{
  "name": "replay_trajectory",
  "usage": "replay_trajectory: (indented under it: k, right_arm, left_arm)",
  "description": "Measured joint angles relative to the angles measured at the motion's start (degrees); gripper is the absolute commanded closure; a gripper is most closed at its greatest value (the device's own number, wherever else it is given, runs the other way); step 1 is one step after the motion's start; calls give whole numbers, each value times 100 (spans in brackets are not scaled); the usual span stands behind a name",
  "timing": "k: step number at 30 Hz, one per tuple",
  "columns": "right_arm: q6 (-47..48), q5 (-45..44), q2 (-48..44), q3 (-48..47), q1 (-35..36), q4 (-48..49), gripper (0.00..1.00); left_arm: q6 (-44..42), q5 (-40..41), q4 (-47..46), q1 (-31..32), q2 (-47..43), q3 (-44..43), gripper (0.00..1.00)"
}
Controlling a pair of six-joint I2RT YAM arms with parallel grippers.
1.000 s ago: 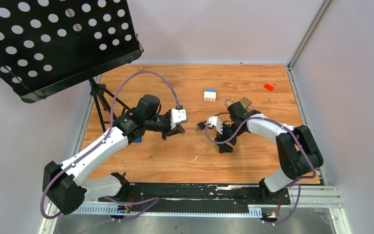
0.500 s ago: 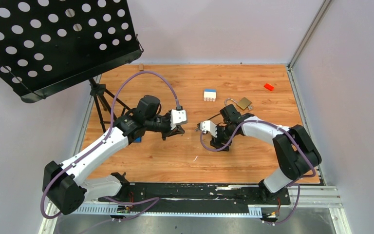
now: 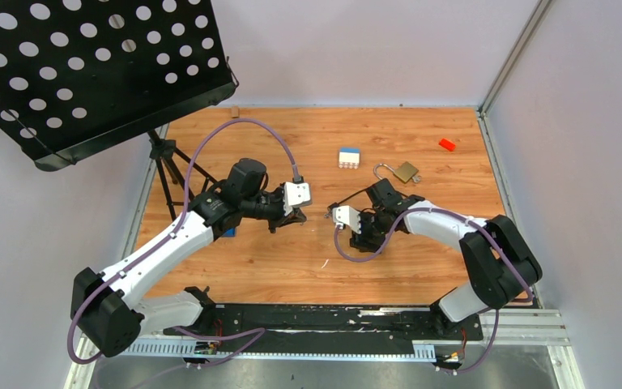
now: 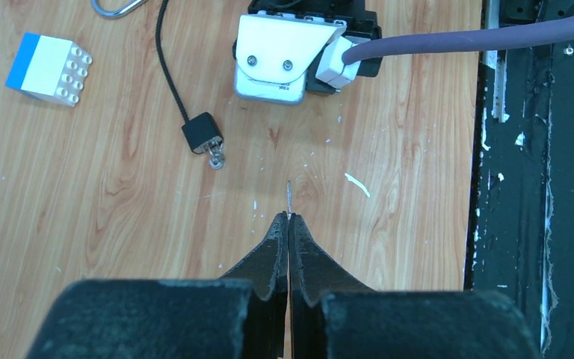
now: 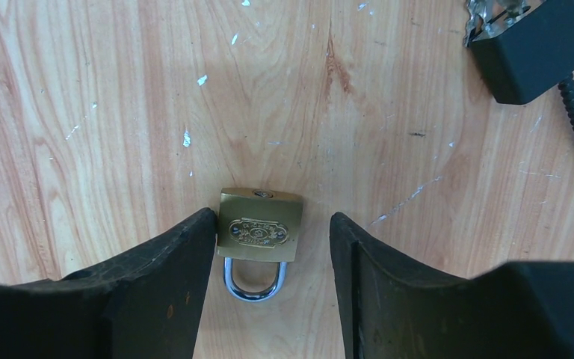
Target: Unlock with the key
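At the near edge of the wooden table (image 3: 275, 267) the two arm bases are bolted, and both arms are stretched toward the middle of the board. The left gripper (image 4: 288, 218) is seen pressed fully together, its fingers meeting in a point, and the key (image 4: 288, 196) is pinched between the tips. Only a thin grey sliver of it is shown edge-on, projecting just past the fingers above the wood. Just beyond it, the blocky end (image 4: 202, 132) of a black cable (image 4: 166, 67) is seen lying on the table, with a small metal piece at its tip. Opposite, the right gripper (image 5: 273, 219) is held spread wide and low over the board, and a small brass padlock (image 5: 260, 228) is framed between its fingers. The padlock lies flat with its steel shackle turned back toward the wrist. It is set close against one finger and apart from the other; whether that finger touches it cannot be told. Farther back a white and blue toy brick (image 3: 349, 157) is found. Just to its right lies a larger brass padlock (image 3: 406, 171) with its shackle swung out. A small red piece (image 3: 447, 144) is seen near the far right corner. At the far left a black perforated music stand (image 3: 89, 73) is raised over the table edge.
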State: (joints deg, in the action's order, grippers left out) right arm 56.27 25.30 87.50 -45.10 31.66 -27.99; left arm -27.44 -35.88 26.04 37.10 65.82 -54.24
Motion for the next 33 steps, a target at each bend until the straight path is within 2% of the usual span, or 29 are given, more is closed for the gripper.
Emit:
replay_trajectory:
  k: [12,18,22,27,33]
  right_arm:
    - [107,74,-114,120,15,-9,50]
    - [142,144,-103,122,20,-105,59]
    - [142,131,-98,120,24,-101,71]
    - [125,122,-70,76,24,-127,99]
    - [127,138,-37,-94,0,-509,100]
  left_arm:
    - [-2,44,28,0,-13,0,100]
    - [-2,44,42,0,-13,0,100]
    - [-7,55,42,0,-24,0,100]
    - [-20,72,44,0,-72,0,100]
    - [-44,83,50,0,-79,0,100]
